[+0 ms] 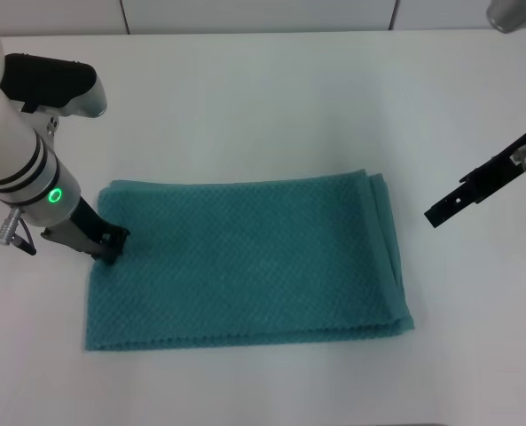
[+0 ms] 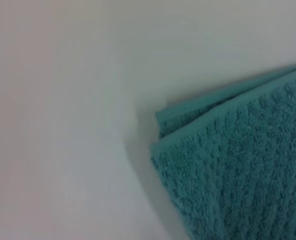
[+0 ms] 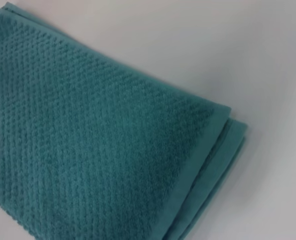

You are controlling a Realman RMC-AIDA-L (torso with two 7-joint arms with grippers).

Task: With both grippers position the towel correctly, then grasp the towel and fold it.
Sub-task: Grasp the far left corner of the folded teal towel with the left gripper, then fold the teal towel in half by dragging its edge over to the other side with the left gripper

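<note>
Towel (image 1: 245, 262) flat on table (image 1: 271, 98), L gripper (image 1: 112, 244) at edge

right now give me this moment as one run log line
towel: flat on table, layered | left gripper: at towel's left edge, touching | right gripper: off the towel's right end, apart | fold: already folded over

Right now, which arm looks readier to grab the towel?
The left. Its gripper already sits at the towel's left edge, near a corner. The right gripper hangs off to the side, over the bare table.
</note>
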